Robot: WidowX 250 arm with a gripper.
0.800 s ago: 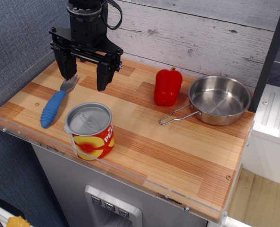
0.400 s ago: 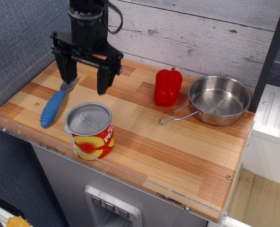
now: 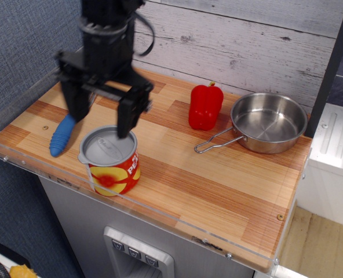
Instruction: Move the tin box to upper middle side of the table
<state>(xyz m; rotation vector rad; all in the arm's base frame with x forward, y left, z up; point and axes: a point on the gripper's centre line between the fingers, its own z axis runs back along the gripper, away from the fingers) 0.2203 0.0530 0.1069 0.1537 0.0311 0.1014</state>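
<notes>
Striped wooden planks are forming the table (image 3: 218, 185), backed by a whitewashed board wall. One blue-handled fork (image 3: 61, 134) is lying at far left. One gripper (image 3: 100, 119) is hovering with fingers spread, gripping nothing, over one tin box (image 3: 109, 161) near the front-left edge. One red pepper (image 3: 205, 106) and one steel pan (image 3: 268, 123) are sitting to the right.
</notes>
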